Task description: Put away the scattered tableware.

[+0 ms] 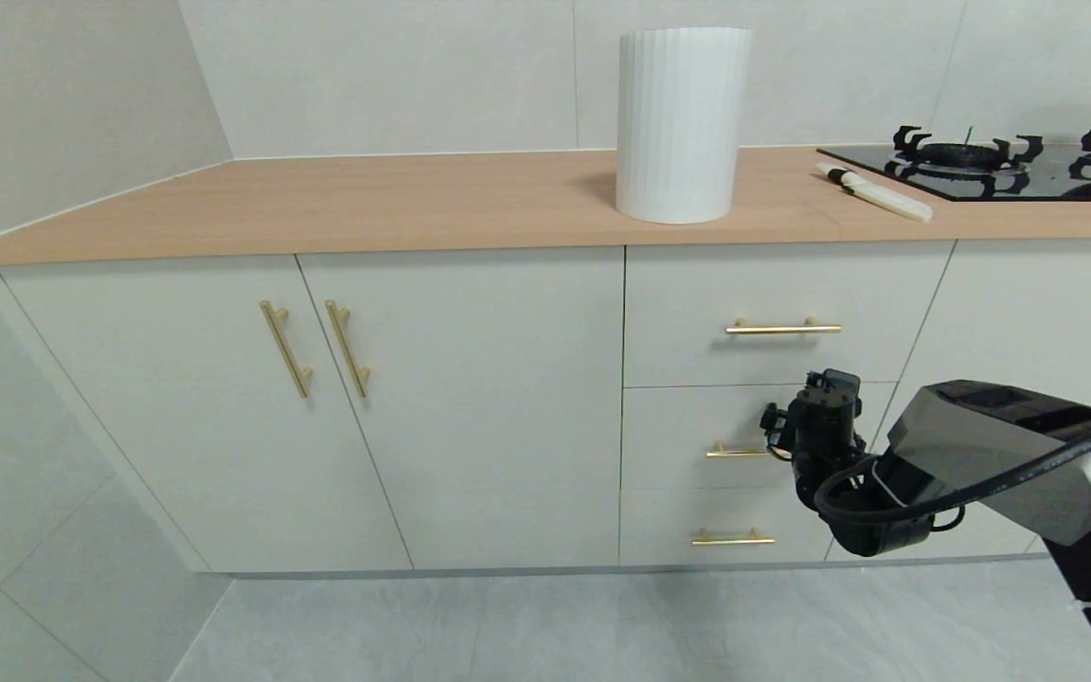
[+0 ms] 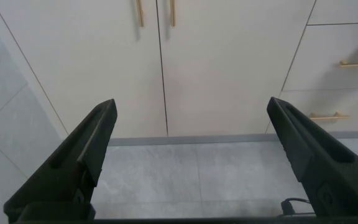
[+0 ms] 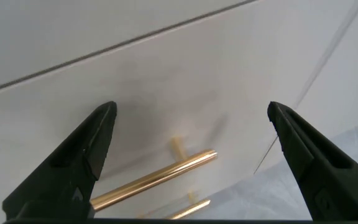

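A slim cream-coloured knife lies on the wooden countertop beside the black gas hob, not yet stowed. Below it, the right gripper faces the middle drawer's brass bar handle, fingers spread wide, probably to open storage. The left gripper is equally wide and holds nothing.

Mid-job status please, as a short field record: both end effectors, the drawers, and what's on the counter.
Left end effector: open, empty, low in front of the double cabinet doors.
Right end effector: open, empty, facing the middle drawer handle, not closed on it.
Drawers: three stacked, all shut.
Counter: white ribbed cylinder standing upright; pale knife-like utensil lying between it and the hob.
Held items: none.
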Controlling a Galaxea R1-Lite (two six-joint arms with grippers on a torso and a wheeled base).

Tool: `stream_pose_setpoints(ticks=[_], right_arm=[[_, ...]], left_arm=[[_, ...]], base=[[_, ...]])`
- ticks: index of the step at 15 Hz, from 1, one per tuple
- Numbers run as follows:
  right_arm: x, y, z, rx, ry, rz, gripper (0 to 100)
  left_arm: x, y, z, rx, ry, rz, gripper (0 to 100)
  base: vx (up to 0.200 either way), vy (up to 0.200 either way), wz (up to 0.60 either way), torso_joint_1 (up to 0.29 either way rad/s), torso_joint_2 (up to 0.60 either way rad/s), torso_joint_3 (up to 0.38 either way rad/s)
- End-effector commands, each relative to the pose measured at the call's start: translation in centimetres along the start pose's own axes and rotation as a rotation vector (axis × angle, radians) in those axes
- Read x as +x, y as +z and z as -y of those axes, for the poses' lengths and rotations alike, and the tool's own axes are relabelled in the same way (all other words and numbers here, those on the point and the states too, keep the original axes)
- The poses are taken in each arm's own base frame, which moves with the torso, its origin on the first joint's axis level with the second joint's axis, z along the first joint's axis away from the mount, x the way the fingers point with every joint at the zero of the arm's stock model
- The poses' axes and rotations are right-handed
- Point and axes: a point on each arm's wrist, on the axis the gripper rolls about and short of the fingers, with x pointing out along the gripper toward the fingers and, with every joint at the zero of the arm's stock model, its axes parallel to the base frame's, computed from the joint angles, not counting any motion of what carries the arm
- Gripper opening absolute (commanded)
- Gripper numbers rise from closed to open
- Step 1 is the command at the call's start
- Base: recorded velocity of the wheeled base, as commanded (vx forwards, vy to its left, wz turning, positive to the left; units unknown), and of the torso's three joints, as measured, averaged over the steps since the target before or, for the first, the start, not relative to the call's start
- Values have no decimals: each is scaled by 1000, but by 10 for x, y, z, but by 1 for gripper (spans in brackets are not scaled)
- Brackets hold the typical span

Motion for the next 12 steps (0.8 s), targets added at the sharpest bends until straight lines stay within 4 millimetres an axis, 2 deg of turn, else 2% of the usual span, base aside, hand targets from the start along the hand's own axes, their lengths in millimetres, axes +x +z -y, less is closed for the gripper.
stream_pose_setpoints(ticks=[1, 5, 8, 9, 12], right_arm=[[-1, 5, 1, 9, -2, 11, 100], [-11, 12, 3, 1, 3, 2, 100], [-33, 29, 8, -14, 28, -18, 100], [-69, 53, 14, -35, 81, -36, 100], [-147, 99, 44, -87, 168, -75, 100]], left_arm=[[0, 0, 0, 0, -1, 0, 100], [0, 0, 0, 0, -1, 0, 100], [0, 0, 0, 0, -1, 0, 100], [0, 0, 0, 0, -1, 0, 100], [0, 0, 0, 0, -1, 0, 100]], base=[[0, 0, 0, 0, 0, 0], [0, 0, 0, 0, 0, 0], [0, 0, 0, 0, 0, 0], [0, 0, 0, 0, 0, 0], [0, 0, 0, 0, 0, 0]])
